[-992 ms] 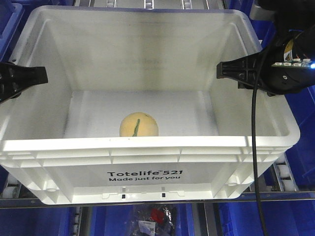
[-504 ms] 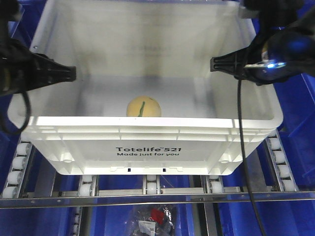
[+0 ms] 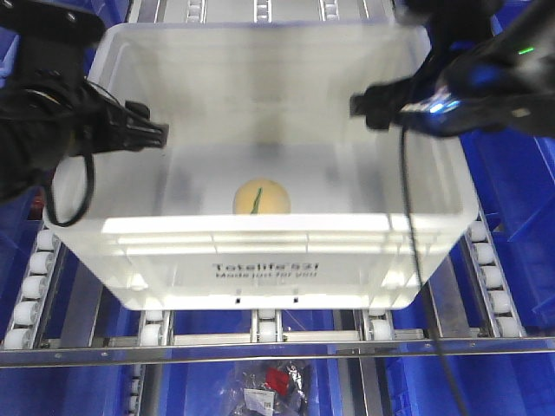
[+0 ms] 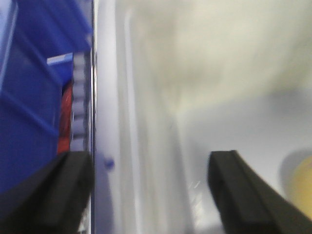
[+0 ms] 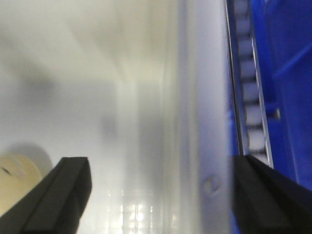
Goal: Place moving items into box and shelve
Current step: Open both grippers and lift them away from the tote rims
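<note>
- While the white box (image 3: 260, 260) is sitting on the roller rack (image 3: 486, 251), I am straddling its two side walls, my left gripper (image 3: 143, 134) over the left wall and my right gripper (image 3: 373, 106) over the right.
- My left wrist view is showing one finger (image 4: 48, 195) outside the wall and one inside, jaws spread wide with the wall between them; whether the pads are touching it, I cannot tell.
- My right gripper is standing the same way, one finger (image 5: 56, 195) inside and the other outside, jaws wide apart.
- A round yellowish fruit (image 3: 261, 197) with a green streak is lying on the box floor, between my grippers and below them, apart from both.
- Blue bins (image 3: 520, 199) are flanking the rack on both sides.
- A bagged item (image 3: 270, 381) is lying in the level below the box.
</note>
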